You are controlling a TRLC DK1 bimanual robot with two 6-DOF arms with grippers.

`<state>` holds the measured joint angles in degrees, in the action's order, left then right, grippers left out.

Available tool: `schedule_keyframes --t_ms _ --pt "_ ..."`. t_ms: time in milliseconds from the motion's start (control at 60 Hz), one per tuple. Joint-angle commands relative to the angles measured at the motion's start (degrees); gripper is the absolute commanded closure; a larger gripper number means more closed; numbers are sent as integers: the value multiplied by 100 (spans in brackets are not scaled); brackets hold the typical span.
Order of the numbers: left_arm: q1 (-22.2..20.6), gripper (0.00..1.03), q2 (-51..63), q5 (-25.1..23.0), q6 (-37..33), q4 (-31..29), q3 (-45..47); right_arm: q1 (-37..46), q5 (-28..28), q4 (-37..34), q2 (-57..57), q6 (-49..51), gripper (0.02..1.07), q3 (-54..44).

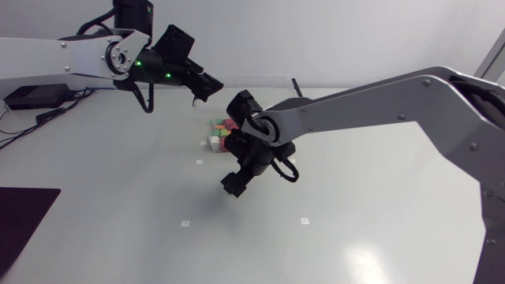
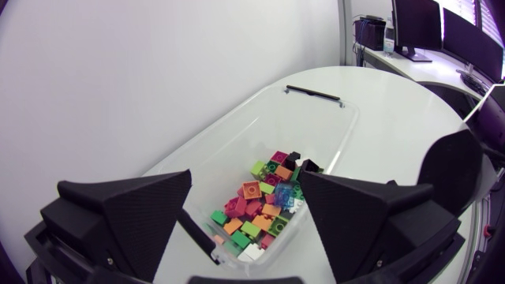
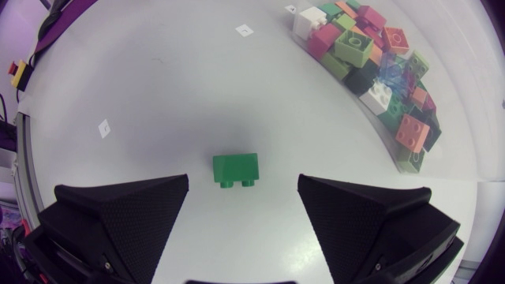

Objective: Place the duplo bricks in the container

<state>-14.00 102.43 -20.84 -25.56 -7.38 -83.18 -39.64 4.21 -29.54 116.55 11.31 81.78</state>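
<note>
A clear plastic container holds a heap of many coloured duplo bricks. My left gripper hangs above it, open and empty, with the heap showing between its fingers. In the head view this left gripper is up behind the bricks. A single green brick lies on the table between the fingers of my open right gripper, untouched. The brick heap lies ahead of it to one side. My right gripper sits low in front of the container and hides the green brick.
A black bar lies at the container's far end. A black box with cables sits at the table's back left. A dark mat covers the front left corner. Small white markers dot the table.
</note>
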Motion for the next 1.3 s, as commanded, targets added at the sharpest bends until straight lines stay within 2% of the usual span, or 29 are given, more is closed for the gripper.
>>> schedule_keyframes --t_ms 0,167,367,533,850,1000,1100,1283 --pt "117 5 -558 54 -72 105 522 17 1 -245 359 266 7 304" --pt "345 5 -1120 54 -168 114 1234 70 89 -509 641 398 7 602" --pt "697 5 -1656 54 -318 228 2007 0 107 -667 816 460 16 769" --pt "917 5 -2201 54 -406 245 2666 -35 133 -729 913 486 17 928" --pt "1171 5 -3115 168 -379 281 3862 -106 151 -887 1019 495 44 1024" --pt "1453 5 -3520 186 -371 448 4389 -132 151 -957 1027 486 64 1042" --pt "1637 5 -3818 186 -309 492 4653 -132 151 -957 878 486 73 980" --pt "1910 5 -4442 186 -116 641 5048 -97 133 -1001 526 486 75 831"
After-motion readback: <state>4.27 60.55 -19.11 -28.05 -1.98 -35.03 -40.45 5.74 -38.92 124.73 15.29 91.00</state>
